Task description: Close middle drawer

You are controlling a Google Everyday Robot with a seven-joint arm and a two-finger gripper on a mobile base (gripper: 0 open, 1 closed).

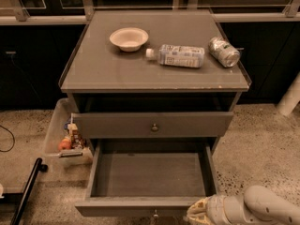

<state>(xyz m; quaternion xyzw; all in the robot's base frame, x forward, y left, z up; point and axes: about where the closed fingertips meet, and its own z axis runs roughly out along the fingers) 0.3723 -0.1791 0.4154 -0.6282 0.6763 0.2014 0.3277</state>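
Observation:
The grey cabinet (93, 74) stands in the middle of the camera view. The middle drawer (150, 175) is pulled far out toward me, its shallow grey box empty. Its front edge (126, 205) and small round knob (155, 214) sit at the bottom of the view. The drawer above it (117, 124), with its own knob (154, 126), stands slightly out. The bottom drawer is hidden under the open one. My gripper (199, 213) is at the bottom right, right by the right end of the open drawer's front, with the pale arm (267, 210) behind it.
On the cabinet top lie a white bowl (129, 38), a plastic bottle on its side (180, 55) and a crushed can (224, 51). A clear bin with small items (63, 135) stands left of the cabinet. A black pole (28, 191) lies at the lower left, and a white post (290, 97) is at the right.

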